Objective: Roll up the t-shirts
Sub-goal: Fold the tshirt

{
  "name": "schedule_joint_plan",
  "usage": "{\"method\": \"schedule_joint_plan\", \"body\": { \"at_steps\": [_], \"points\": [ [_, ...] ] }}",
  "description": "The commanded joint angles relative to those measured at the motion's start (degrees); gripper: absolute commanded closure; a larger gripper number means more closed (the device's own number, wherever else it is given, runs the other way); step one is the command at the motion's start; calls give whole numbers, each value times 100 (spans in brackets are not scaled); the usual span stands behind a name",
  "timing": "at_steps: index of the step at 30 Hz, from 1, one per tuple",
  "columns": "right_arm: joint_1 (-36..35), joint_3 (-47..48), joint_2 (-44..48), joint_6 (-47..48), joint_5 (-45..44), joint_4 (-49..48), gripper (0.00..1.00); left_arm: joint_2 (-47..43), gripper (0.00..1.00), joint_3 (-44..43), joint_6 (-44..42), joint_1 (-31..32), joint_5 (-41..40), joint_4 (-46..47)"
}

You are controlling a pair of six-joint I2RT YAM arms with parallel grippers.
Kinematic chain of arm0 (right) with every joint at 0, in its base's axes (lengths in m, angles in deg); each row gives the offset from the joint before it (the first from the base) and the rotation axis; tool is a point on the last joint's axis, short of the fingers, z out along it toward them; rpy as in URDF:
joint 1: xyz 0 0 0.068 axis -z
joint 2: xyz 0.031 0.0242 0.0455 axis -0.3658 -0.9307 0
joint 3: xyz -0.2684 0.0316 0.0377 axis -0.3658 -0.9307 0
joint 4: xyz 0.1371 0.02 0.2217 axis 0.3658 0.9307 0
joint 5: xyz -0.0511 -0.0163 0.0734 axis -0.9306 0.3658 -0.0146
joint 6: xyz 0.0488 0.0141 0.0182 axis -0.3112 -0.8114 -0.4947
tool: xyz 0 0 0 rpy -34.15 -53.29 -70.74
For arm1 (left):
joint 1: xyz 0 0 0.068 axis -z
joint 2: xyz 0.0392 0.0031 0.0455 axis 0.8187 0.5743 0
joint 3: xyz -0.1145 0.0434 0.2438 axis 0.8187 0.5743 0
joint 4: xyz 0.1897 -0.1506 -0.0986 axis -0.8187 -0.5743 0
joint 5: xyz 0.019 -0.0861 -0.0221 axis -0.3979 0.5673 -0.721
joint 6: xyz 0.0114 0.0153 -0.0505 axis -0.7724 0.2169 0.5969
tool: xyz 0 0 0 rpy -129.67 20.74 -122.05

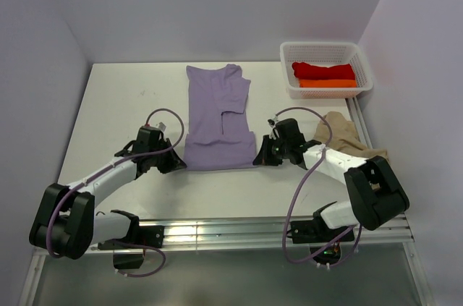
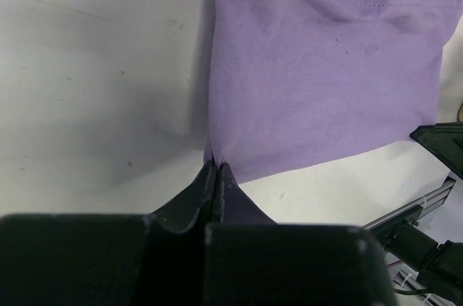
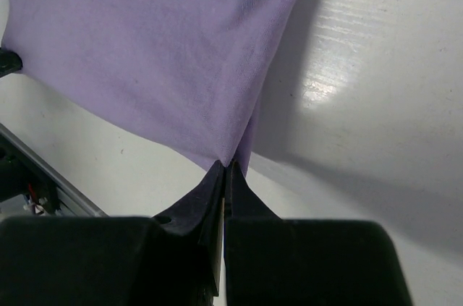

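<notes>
A lavender t-shirt [image 1: 218,114] lies folded lengthwise into a long strip on the white table, its hem towards the arms. My left gripper [image 1: 181,162] is shut on the hem's left corner, and the wrist view shows the purple cloth [image 2: 318,67] pinched at my left gripper's tips [image 2: 216,165]. The hem's right corner is pinched by my right gripper [image 1: 258,159]; its tips [image 3: 226,165] hold the cloth [image 3: 152,45] up off the table. A beige-tan t-shirt [image 1: 346,136] lies crumpled at the right. The red t-shirt [image 1: 323,70] and the orange t-shirt [image 1: 328,83] sit rolled in the basket.
The white mesh basket [image 1: 325,48] stands at the far right corner of the table [image 1: 123,103]. A metal rail [image 1: 239,230] runs along the near edge between the arm bases. Walls close in the table on three sides.
</notes>
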Motion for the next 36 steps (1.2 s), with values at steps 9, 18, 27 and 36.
{"method": "schedule_joint_plan", "body": {
  "at_steps": [9,18,27,36],
  "points": [
    [43,950,390,240,-108,1110,100,-52,100,-1211,-45,11,-208,-1256],
    [122,2042,30,434,121,1831,100,317,100,-2380,-195,-94,-120,-2074],
    [122,1964,319,434,209,1955,100,-42,100,-2347,-151,-147,73,-2163],
    [122,1454,758,442,411,1893,100,-456,99,-1661,-98,-147,319,-1952]
  ]
}}
